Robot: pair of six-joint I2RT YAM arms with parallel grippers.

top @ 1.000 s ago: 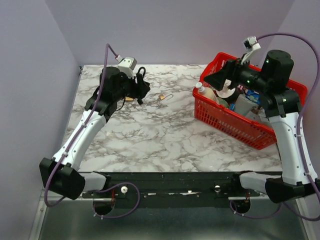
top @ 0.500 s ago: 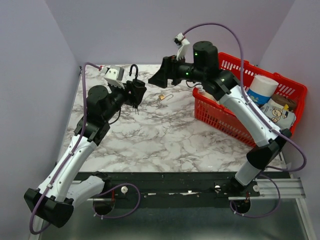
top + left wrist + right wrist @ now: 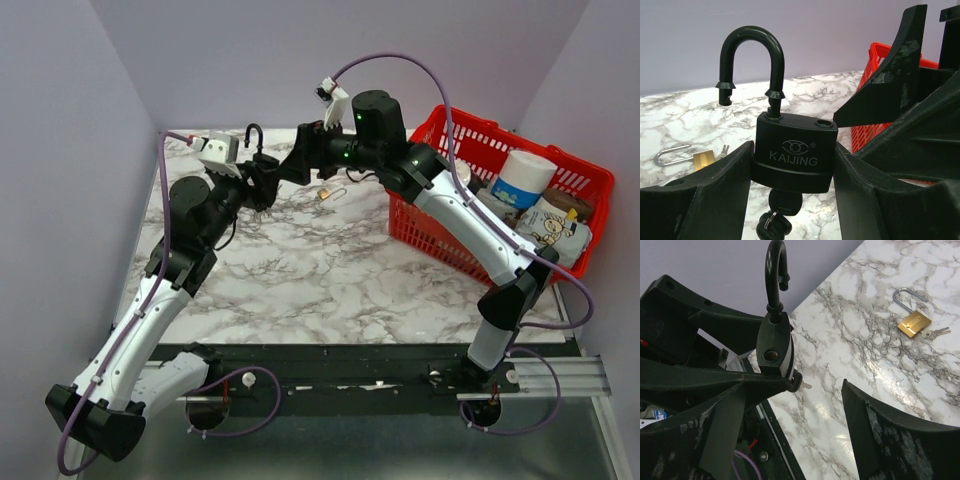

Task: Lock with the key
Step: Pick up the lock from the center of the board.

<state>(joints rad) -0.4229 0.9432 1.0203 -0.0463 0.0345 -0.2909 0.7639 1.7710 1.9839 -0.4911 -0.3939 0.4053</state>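
The left end effector [image 3: 792, 172] is clamped on the black lock [image 3: 792, 147], one finger against each side of the body. It holds the lock upright above the left half of the marble worktop [image 3: 330, 270]. The shackle [image 3: 752, 50] stands open: one leg sits in the body, and the other hangs free, swung away from the empty hole in the top (the body reads KAIJING). A key [image 3: 781, 220] sticks out of the lock's underside.

The right end effector [image 3: 293, 165] reaches in from the right, just beside the black lock, with its fingers apart and nothing between them. In the right wrist view the lock shows edge-on next to one finger [image 3: 715, 430], and the other finger [image 3: 890, 440] is well apart from it. I cannot tell whether the nearer finger touches the lock.

A brass lock [image 3: 914, 322] lies flat on the worktop to the right of the black lock, shackle open, with small keys [image 3: 936, 332] just beside it. A red basket [image 3: 478, 128] stands at the far right.
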